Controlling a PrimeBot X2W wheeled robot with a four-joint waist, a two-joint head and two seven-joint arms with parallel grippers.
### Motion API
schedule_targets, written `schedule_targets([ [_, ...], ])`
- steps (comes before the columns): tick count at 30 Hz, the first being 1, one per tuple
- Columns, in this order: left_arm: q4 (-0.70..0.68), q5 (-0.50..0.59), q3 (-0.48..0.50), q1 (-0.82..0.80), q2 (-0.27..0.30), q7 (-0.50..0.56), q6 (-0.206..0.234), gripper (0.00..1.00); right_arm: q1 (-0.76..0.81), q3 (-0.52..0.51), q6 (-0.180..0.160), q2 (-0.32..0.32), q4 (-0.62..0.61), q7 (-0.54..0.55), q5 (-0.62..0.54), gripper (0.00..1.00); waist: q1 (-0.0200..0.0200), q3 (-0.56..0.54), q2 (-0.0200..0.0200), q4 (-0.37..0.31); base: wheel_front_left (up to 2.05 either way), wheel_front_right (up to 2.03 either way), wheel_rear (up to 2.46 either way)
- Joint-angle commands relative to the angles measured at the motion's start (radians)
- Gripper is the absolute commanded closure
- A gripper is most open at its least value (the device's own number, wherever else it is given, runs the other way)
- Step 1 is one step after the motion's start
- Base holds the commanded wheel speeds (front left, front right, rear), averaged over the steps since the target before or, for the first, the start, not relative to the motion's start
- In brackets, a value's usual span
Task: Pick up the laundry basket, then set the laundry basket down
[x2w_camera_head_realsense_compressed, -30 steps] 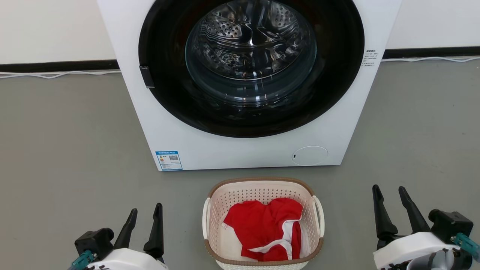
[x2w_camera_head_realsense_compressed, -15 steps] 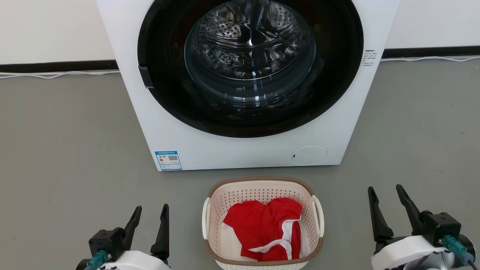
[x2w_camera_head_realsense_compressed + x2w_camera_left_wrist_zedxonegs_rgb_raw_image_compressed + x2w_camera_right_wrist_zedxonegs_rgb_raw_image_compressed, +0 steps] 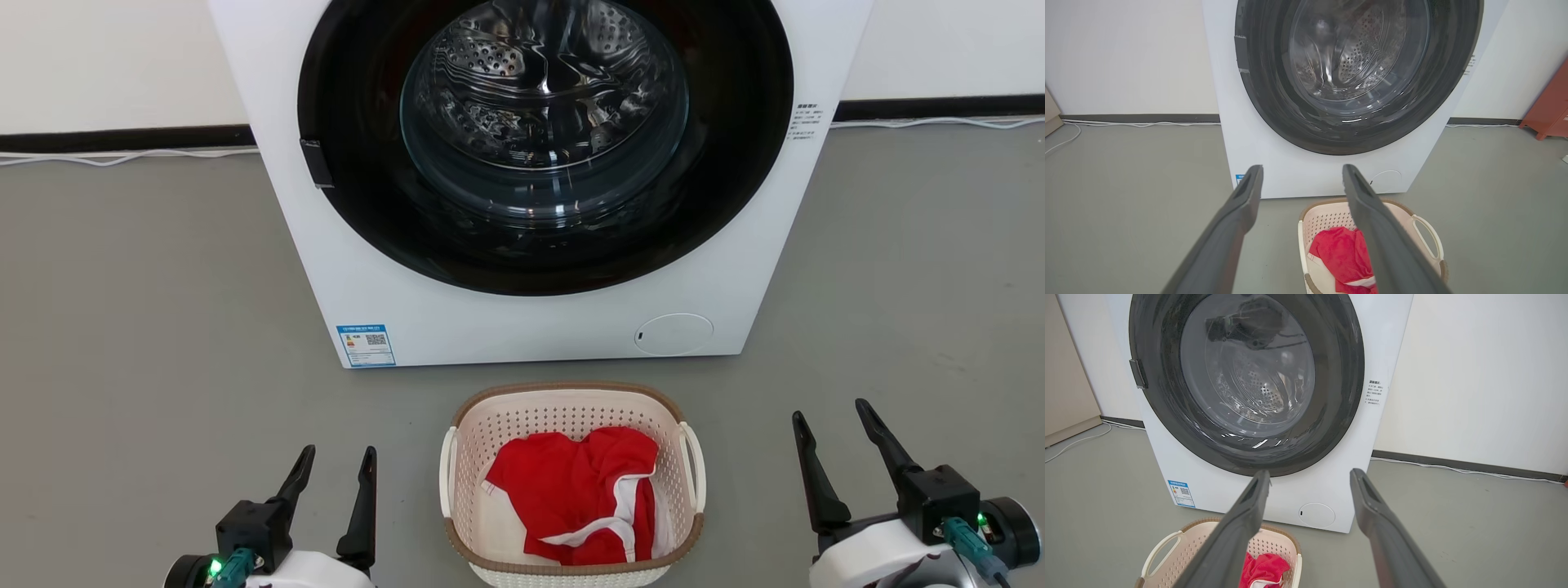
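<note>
Grey floor (image 3: 147, 327) runs back to a white wall, and a white front-loading washer (image 3: 490, 327) with its round dark door stands straight ahead of both pairs of fingers. The laundry basket (image 3: 569, 387) sits on the floor just in front of the washer, between my two pairs of fingers and apart from both. A red garment (image 3: 571, 490) with white trim lies inside it.

My left fingers (image 3: 363, 506) are spread and hold nothing. The basket's near white handle (image 3: 446, 472) is off to their inner side, untouched. In the left wrist view the basket (image 3: 1427, 228) shows past the inner finger, which crosses in front of it.

My right fingers (image 3: 812, 478) are also spread wide and empty, tilted slightly inward, with the other handle (image 3: 694, 467) well to their inner side. In the right wrist view the basket (image 3: 1163, 547) lies low beneath the inner finger. Both pairs point toward the washer.
</note>
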Motion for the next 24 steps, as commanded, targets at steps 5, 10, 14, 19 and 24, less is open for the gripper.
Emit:
schedule_targets([
  [5,-0.019,0.004,0.026,-0.033,0.01,-0.014,0.012,0.0,-0.046,0.02,0.007,-0.016,-0.018,-0.014,-0.003,0.0,0.0,0.01,0.0,0.002,0.0,0.0,0.0],
  [10,-0.019,0.002,0.027,-0.034,0.01,-0.014,0.014,0.0,-0.047,0.019,0.007,-0.017,-0.017,-0.014,-0.002,0.0,0.0,0.013,0.0,0.006,0.0,0.0,0.0],
  [14,-0.02,0.0,0.026,-0.036,0.01,-0.014,0.015,0.0,-0.048,0.02,0.007,-0.014,-0.016,-0.014,0.003,0.0,0.0,0.018,0.0,0.008,0.0,0.0,0.0],
  [19,-0.012,-0.009,0.021,-0.041,0.01,-0.014,0.015,0.0,-0.053,0.02,0.007,-0.01,-0.004,-0.014,0.013,0.0,0.0,0.03,0.0,0.009,0.0,0.0,0.0],
  [24,-0.001,-0.022,0.002,-0.064,0.01,-0.014,0.02,0.0,-0.075,0.027,0.007,-0.014,0.029,-0.014,0.027,0.0,0.0,0.073,0.0,0.01,0.0,0.0,0.0],
])
